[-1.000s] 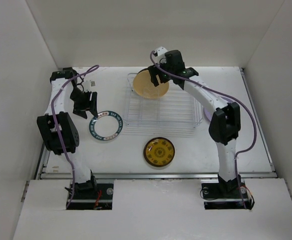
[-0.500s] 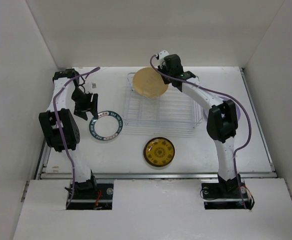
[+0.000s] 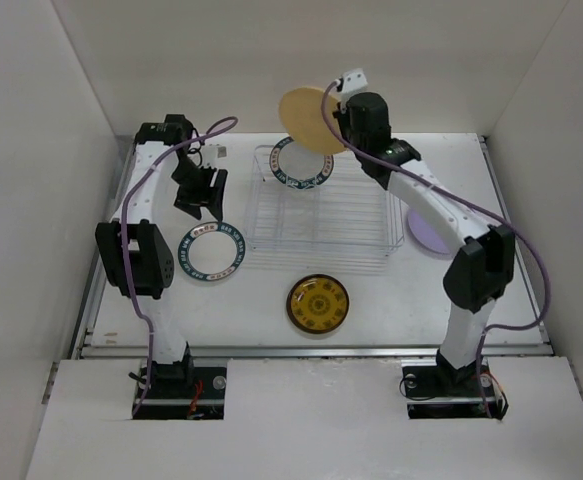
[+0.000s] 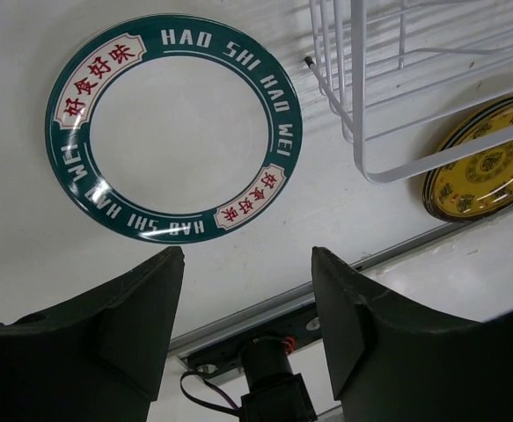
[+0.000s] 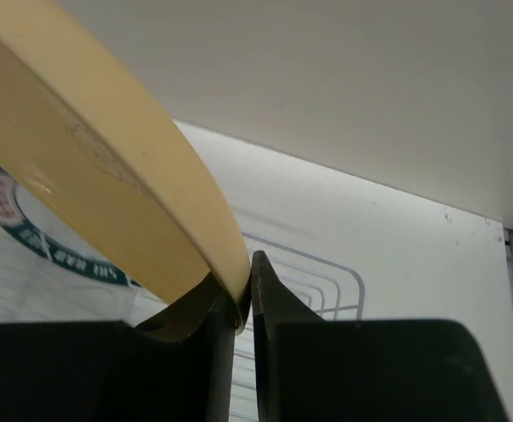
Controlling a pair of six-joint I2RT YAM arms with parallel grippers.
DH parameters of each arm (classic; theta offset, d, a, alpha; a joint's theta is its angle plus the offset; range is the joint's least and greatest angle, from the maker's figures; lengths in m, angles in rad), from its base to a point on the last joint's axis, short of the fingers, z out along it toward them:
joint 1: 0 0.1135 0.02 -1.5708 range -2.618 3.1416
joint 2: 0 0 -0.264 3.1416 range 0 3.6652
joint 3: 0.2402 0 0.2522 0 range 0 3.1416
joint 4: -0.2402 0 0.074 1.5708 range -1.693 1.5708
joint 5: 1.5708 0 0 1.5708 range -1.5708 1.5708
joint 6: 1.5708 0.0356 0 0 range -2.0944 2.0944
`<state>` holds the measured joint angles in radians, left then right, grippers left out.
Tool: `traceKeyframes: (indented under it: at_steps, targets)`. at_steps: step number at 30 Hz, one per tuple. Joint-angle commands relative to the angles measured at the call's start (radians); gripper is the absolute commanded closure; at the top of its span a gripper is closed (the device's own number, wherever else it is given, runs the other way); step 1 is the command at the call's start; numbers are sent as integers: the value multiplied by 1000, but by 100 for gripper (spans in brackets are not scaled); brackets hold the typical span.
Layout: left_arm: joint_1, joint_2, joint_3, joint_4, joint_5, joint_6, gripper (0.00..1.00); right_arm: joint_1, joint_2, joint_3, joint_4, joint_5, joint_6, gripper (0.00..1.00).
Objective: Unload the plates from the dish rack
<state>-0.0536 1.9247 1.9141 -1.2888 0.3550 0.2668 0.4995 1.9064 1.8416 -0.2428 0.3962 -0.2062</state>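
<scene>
**Three plates out, one in the air, one waiting in the rack**

The right claw point(image 5: 243, 308) is pinching the rim of the tan plate point(image 3: 309, 118) and holding it tilted in the air over the far end of the dish rack point(image 3: 321, 215), clear of the wires. Three plates are lying flat on the table point(image 3: 261, 300): a teal-rimmed plate point(image 3: 212, 253) just left of the rack, a brown-and-yellow plate point(image 3: 318, 303) in front of it, and a lilac plate point(image 3: 426, 235) to its right, partly hidden behind the right arm. A second teal-rimmed plate point(image 3: 299, 163) is leaning in the rack's far end and looks to be the only one left inside. By my reckoning the task is well past halfway: the tan plate needs setting down, then that last plate needs lifting out.

The left claw point(image 4: 247, 299) is hanging part open and empty near the teal-rimmed plate, not touching it.

Only the overhead view is showing the lilac plate and the full count. The right wrist view is showing the fingers meeting on the tan rim, which the overhead view is too small to show. The left wrist view is showing the lettering on the teal band and the bare gap between its fingers.
</scene>
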Motion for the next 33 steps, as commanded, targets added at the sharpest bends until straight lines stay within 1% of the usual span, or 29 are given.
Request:
traceKeyframes:
  at_steps: [1,2,3,4,5,6,7,8,9,10,11,12,13,14,15,16,18,19,28,29,30,32,33]
  targets:
    - [-15,11,39,-29,27,-24,43,-16,-133,1,108,142,172,100]
    - [-25,11,39,-29,27,-24,43,-35,-165,1,74,151,233,100]
    - [-38,11,39,-20,27,-24,43,-56,-181,1,33,151,375,100]
    - [-38,11,39,-20,27,-34,43,-112,-197,-24,-8,151,452,100]
    - [-49,11,39,-20,27,-34,43,-149,-237,-48,-85,141,532,100]
    - [-49,11,39,-20,27,-34,43,-229,-262,-129,-133,103,683,100]
    - [-49,-1,30,-9,27,-34,43,-269,-291,-130,-133,102,750,100]
    - [-49,-1,20,-9,27,-34,43,-312,-318,-242,-142,54,811,100]
    - [-49,-12,4,0,27,-34,43,-355,-370,-299,-162,32,874,100]
    - [-49,-24,3,0,16,-34,43,-396,-394,-356,-174,11,995,100]
    - [-49,-24,-12,11,16,-34,43,-483,-411,-410,-188,-44,1049,100]
    - [-49,-33,-24,11,16,-34,43,-524,-434,-506,-203,-77,1094,100]
    - [-49,-42,-24,11,4,-34,43,-564,-443,-554,-204,-109,1157,100]
    - [-49,-43,-36,20,4,-34,43,-625,-443,-597,-204,-134,1183,100]
    - [-49,-43,-36,20,-7,-25,43,-653,-452,-669,-204,-167,1208,100]
    - [-49,-55,-47,20,-7,-24,43,-676,-452,-698,-204,-178,1244,100]
    - [-49,-67,-59,29,-16,-24,43,-726,-452,-745,-204,-216,1257,100]
    - [-49,-67,-72,29,-16,-24,43,-737,-452,-775,-188,-229,1257,100]
    - [-49,-89,-90,39,-25,-24,43,-780,-429,-846,-188,-312,1286,100]
    - [-49,-89,-90,39,-25,-24,43,-780,-408,-855,-188,-336,1286,95]
    - [-49,-89,-90,39,-25,-24,43,-791,-397,-855,-188,-347,1286,86]
    - [-49,-89,-81,39,-34,-24,43,-791,-373,-864,-205,-376,1286,77]
    - [-49,-89,-81,39,-34,-24,43,-791,-362,-864,-214,-387,1286,70]
